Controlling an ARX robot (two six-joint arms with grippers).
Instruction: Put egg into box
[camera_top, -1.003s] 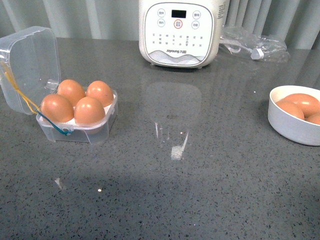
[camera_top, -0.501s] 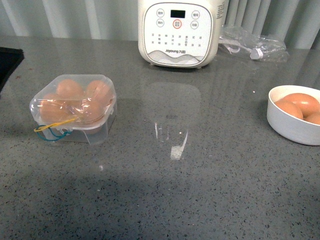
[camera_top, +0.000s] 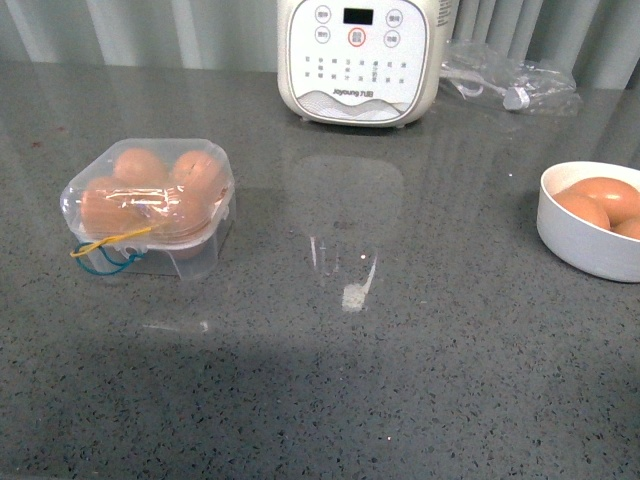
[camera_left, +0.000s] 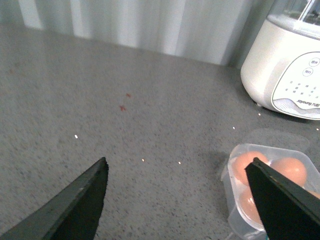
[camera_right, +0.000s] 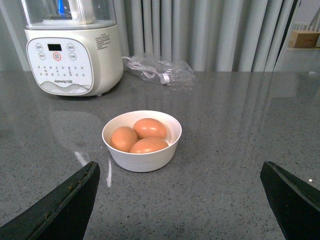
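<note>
The clear egg box (camera_top: 150, 205) stands at the left of the grey counter with its lid shut over four orange-brown eggs (camera_top: 140, 166); yellow and blue-green bands (camera_top: 105, 255) hang at its front. It also shows in the left wrist view (camera_left: 270, 190). My left gripper (camera_left: 177, 167) is open and empty, above the counter beside the box. My right gripper (camera_right: 180, 170) is open and empty, short of the white bowl (camera_right: 142, 157). Neither gripper shows in the front view.
The white bowl (camera_top: 575, 240) at the right holds three brown eggs (camera_right: 149, 128). A white kitchen appliance (camera_top: 358, 60) stands at the back, with a clear plastic bag and cable (camera_top: 505, 85) beside it. A curtain hangs behind the counter.
One second ago the box lid stood open; now it is shut over the eggs. The front view has shifted slightly since half a second ago.
</note>
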